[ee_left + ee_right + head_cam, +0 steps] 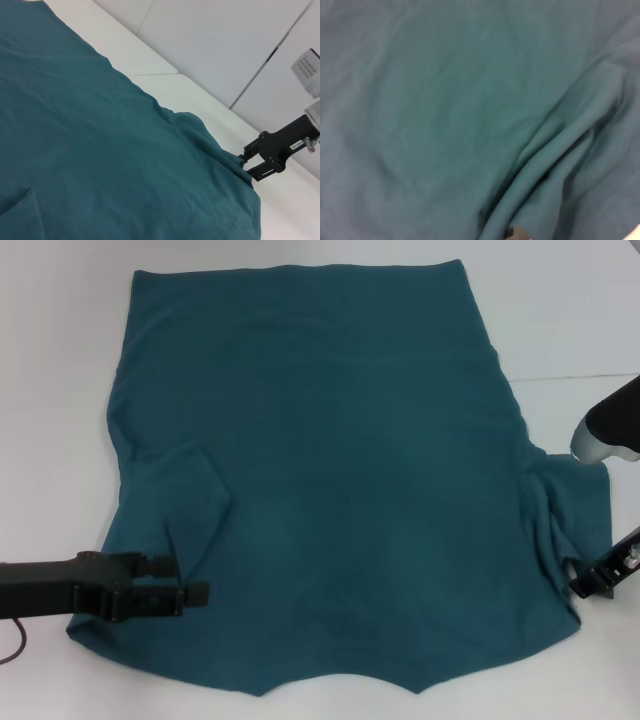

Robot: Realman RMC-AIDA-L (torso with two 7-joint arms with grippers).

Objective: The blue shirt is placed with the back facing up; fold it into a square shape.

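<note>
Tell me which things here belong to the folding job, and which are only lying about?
Belong to the job:
- shirt, spread flat, plain side up
- left gripper, open, over the left sleeve
- right gripper, at the right sleeve's edge

Only lying about:
- table, which merely bears the shirt
- cable by the left arm

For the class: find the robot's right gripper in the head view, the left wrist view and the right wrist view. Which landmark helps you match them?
Head view: the right gripper sits at the right edge, at the blue shirt sleeve.
Left wrist view: it shows as the black clamp at the shirt's far corner.
Right wrist view: just a fingertip shows at the bottom edge, by the folds.
Shared landmark: the rumpled folds of that sleeve.
</note>
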